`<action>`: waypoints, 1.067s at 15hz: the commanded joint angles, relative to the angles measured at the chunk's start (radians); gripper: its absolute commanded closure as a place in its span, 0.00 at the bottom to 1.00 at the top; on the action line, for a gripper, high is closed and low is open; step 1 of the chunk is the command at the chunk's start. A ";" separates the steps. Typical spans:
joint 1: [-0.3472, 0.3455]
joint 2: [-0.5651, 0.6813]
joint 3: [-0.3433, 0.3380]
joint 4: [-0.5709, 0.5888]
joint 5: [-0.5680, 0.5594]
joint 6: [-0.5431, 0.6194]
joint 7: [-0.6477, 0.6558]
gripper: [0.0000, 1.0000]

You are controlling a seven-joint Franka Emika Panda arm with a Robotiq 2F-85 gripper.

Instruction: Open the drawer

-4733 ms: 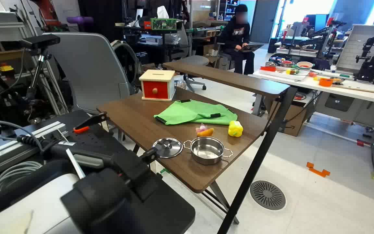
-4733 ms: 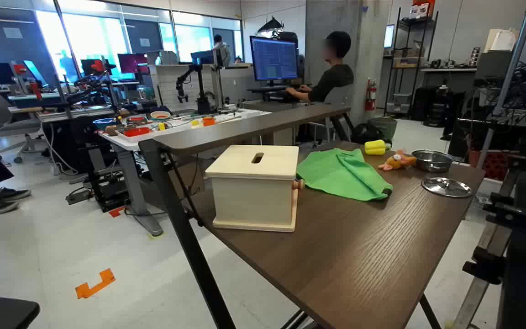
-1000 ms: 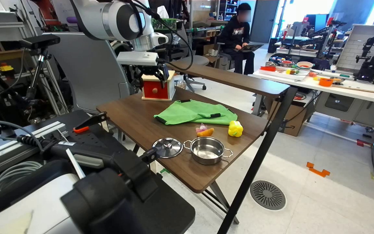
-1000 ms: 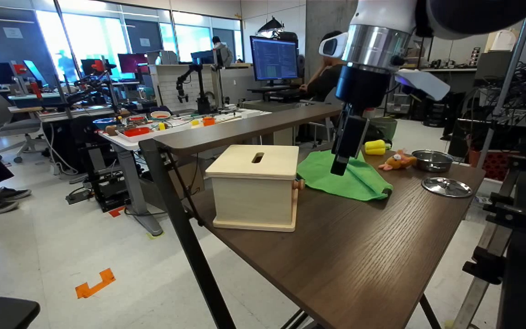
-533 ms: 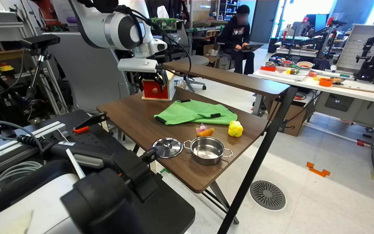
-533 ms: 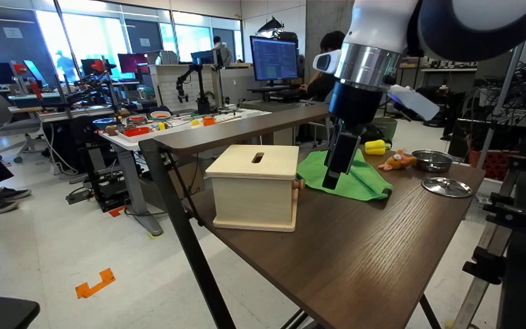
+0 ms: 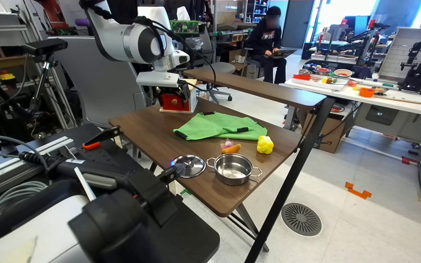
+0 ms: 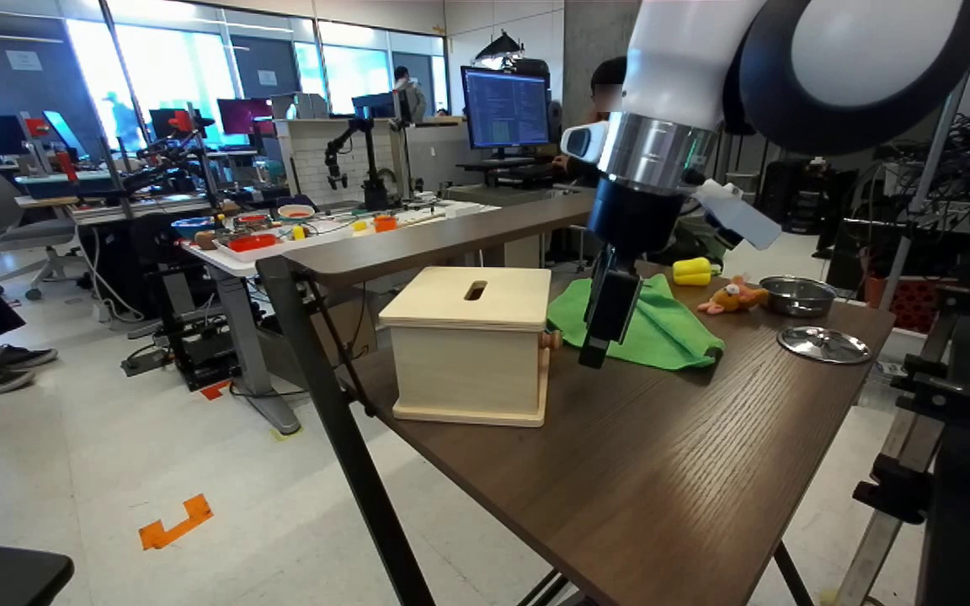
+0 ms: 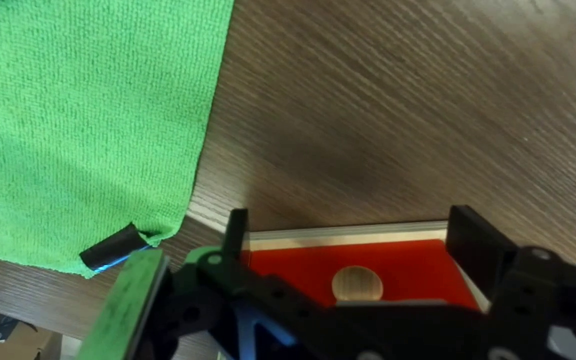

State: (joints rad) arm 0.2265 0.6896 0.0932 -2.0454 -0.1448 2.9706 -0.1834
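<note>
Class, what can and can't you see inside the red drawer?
No contents can be seen: the drawer is shut, so only its red front and round knob show. The slot on top reveals no contents either.

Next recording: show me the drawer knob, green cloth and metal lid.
Drawer knob [image 9: 357, 283], wrist view: its round wooden face.
Green cloth [image 7: 216, 124], in an exterior view: near its middle.
Metal lid [image 7: 190, 168], in an exterior view: its shiny top.
</note>
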 commanded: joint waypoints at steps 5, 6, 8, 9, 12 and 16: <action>0.031 0.069 -0.030 0.096 -0.026 0.007 0.033 0.58; 0.035 0.073 -0.035 0.106 -0.028 0.008 0.034 0.66; 0.047 0.081 -0.049 0.130 -0.031 0.007 0.038 0.81; 0.053 0.083 -0.053 0.134 -0.032 0.004 0.039 0.80; 0.068 0.087 -0.063 0.138 -0.033 -0.001 0.042 0.49; 0.077 0.094 -0.084 0.144 -0.037 -0.001 0.045 0.23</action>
State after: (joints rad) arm 0.2781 0.7508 0.0350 -1.9559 -0.1476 2.9681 -0.1825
